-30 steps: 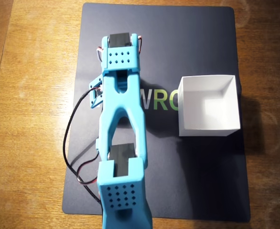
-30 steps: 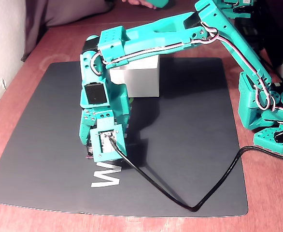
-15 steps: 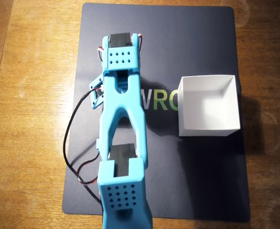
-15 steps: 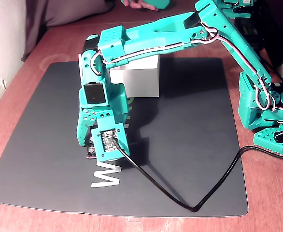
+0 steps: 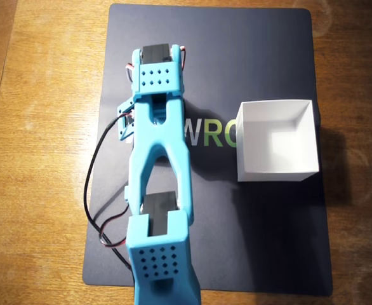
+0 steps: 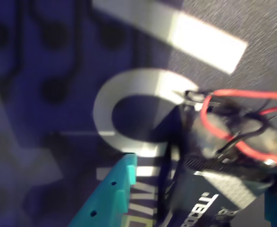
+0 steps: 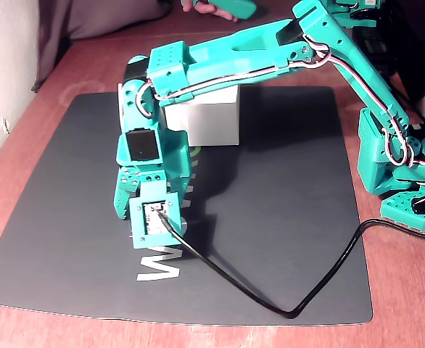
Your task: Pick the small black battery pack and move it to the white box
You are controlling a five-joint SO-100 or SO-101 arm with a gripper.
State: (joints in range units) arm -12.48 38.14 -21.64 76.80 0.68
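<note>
Turquoise arm (image 5: 159,159) dotted with small holes over a dark navy mat (image 5: 262,241) with white and green lettering (image 5: 214,133). White box (image 5: 277,140). Black battery pack (image 6: 223,189), red and black wires (image 6: 242,118). Orange-brown wooden table (image 5: 40,127).

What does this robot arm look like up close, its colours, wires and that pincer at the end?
The arm is turquoise printed plastic, blocky, with grids of small round holes and black motor blocks at the joints. Thin red, white and black wires run along it, and a thicker black cable leaves the wrist. The pincer has turquoise fingers.
</note>
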